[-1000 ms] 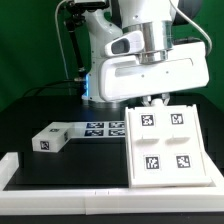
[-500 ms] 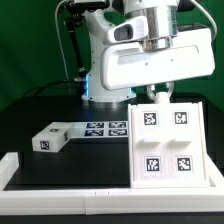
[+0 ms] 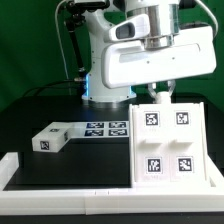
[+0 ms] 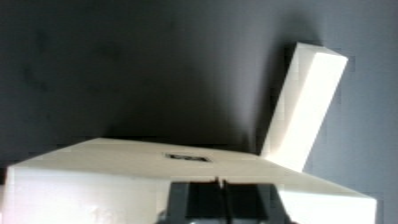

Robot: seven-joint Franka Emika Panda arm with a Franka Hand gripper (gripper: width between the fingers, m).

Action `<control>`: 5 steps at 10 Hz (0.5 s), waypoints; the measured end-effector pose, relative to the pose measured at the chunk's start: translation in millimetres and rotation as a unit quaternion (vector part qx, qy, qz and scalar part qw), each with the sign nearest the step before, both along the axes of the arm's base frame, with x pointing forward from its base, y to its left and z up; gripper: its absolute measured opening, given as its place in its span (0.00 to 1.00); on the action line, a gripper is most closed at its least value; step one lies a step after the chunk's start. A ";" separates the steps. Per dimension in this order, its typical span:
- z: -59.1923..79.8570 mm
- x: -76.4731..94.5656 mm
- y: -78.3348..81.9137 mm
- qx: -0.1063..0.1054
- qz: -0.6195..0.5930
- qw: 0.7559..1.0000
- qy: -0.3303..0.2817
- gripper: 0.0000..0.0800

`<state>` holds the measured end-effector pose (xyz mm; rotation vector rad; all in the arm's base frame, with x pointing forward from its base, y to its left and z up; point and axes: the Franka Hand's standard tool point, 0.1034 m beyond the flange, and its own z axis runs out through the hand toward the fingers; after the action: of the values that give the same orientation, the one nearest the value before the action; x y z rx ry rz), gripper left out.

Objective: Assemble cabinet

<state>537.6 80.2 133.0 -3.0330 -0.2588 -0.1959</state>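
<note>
- On the exterior view's right, the cabinet (image 3: 166,142) sits on the black table (image 3: 35,115), showing me a broad white face with four square tags.
- Above its far top edge hangs the gripper (image 3: 160,96), under the arm's bulky white hand.
- From the wrist view, the gripper (image 4: 219,205) has its dark fingers (image 4: 196,203) drawn narrow, with only a thin pale line between them. As far as I can see they are shut on nothing, just above the cabinet's (image 4: 125,165) edge.
- That white body spreads out on both sides of the fingers, and I can make out one small dark mark on it.
- Beyond it in the wrist view a long white bar (image 4: 306,100) lies on the dark table; I cannot tell which part it is.
- Toward the exterior view's left a small tagged block (image 3: 48,139) lies well apart from the cabinet.
- Between the two lies the marker board (image 3: 105,127), flat on the table.
- A low white rail (image 3: 60,177) runs along the near edge.
</note>
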 end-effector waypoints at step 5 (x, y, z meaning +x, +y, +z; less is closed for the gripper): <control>10.9 10.0 2.3 0.001 0.001 1.000 0.013 0.00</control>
<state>547.5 82.4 143.9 -3.0310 -0.2605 -0.1555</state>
